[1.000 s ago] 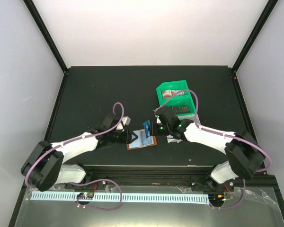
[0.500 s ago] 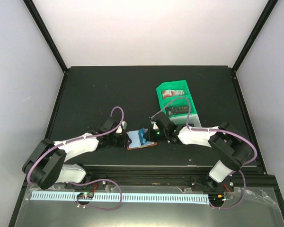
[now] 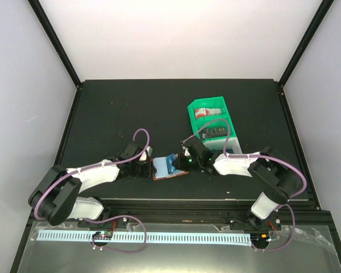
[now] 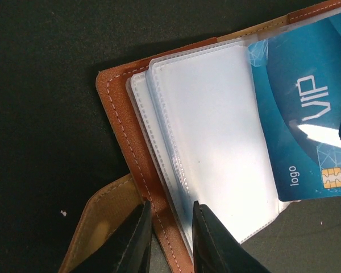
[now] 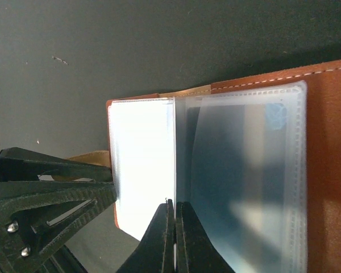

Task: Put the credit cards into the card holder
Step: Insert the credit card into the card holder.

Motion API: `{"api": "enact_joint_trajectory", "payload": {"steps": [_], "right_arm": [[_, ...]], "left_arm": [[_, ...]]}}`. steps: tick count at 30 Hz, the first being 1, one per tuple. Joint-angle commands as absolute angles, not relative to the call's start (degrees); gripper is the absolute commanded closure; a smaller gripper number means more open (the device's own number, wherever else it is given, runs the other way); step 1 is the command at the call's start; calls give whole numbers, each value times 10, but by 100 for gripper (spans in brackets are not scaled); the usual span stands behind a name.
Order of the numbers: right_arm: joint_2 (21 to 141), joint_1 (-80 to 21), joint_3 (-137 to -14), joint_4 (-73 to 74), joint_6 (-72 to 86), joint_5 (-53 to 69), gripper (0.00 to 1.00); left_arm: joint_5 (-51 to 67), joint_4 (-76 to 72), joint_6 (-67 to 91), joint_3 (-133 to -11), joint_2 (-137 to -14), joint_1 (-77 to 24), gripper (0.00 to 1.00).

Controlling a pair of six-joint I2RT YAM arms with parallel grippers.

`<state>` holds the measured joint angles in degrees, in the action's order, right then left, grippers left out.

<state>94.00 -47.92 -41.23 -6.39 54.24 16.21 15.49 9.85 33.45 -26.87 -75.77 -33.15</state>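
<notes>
The brown card holder (image 3: 169, 176) lies open near the table's front edge, its clear sleeves (image 4: 216, 142) fanned out. My left gripper (image 3: 152, 167) is at its left side. In the left wrist view the left gripper (image 4: 169, 209) has its jaws narrowly apart, straddling the stitched leather edge (image 4: 119, 114). My right gripper (image 3: 183, 161) is shut on a blue credit card (image 3: 171, 162), printed VIP (image 4: 307, 114), tilted over the holder's right half. In the right wrist view the right gripper (image 5: 174, 203) pinches the card's thin edge above the sleeves (image 5: 142, 170).
A green divided tray (image 3: 207, 103) stands behind the right arm; a red-and-white card (image 3: 207, 112) and a dark card (image 3: 216, 132) sit in it. The holder's tan snap tab (image 4: 96, 227) sticks out at its left. My left fingers (image 5: 57, 170) show in the right wrist view.
The right gripper has brought the blue card down and left onto the holder. The left jaws have narrowed at the holder's left edge.
</notes>
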Motion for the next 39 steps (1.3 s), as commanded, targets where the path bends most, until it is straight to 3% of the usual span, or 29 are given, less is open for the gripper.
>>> {"api": "enact_joint_trajectory", "payload": {"steps": [1, 7, 28, 39], "right_arm": [[941, -484, -388, -92, 575, 128, 99], [924, -484, -357, -111, 600, 101, 99], [1012, -493, -367, -210, 629, 198, 99], [969, -493, -363, -108, 614, 140, 99]], "left_arm": [[154, 109, 335, -266, -764, -335, 78], [156, 103, 336, -265, -761, -336, 78], [169, 84, 334, -266, -786, -336, 78], [145, 89, 340, -268, -783, -336, 79]]}}
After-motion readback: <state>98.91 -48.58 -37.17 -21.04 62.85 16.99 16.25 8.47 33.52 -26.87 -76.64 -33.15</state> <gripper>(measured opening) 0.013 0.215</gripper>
